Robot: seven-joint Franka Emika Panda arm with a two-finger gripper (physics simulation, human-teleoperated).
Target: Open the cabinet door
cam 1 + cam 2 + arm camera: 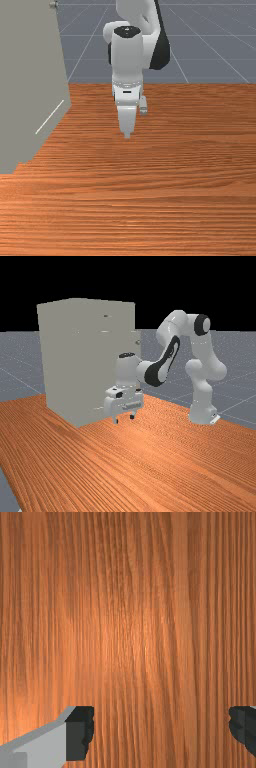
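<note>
The gripper (pixel 124 419) is open, with nothing between its fingers: the wrist view shows the black fingertip pads (pixel 80 732) standing well apart, with bare wood grain beneath. The far view also shows two separate fingertips, pointing down above the orange-brown wooden table (pixel 150 466); the front view has the hand nearly edge-on, tapering to one narrow tip.

The tall grey-beige cabinet (pixel 65 356) stands on the table, toward eleven o'clock from the gripper in the far view, where the hand overlaps its lower part. The front view separates them, with the cabinet toward ten o'clock and a gap of tabletop between. That view also shows a pale slanting slit (pixel 49 116) low on the cabinet, between nine and ten o'clock, and a small round metallic knob (pixel 53 4) high at its edge, toward eleven. How far the cabinet door stands open, I cannot tell.

The white-and-grey arm (pixel 175 351) arches up from the hand in the far view, then down to its base (pixel 201 412) at three o'clock. Beyond lies a grey floor (pixel 240 363) with pale grid lines.
</note>
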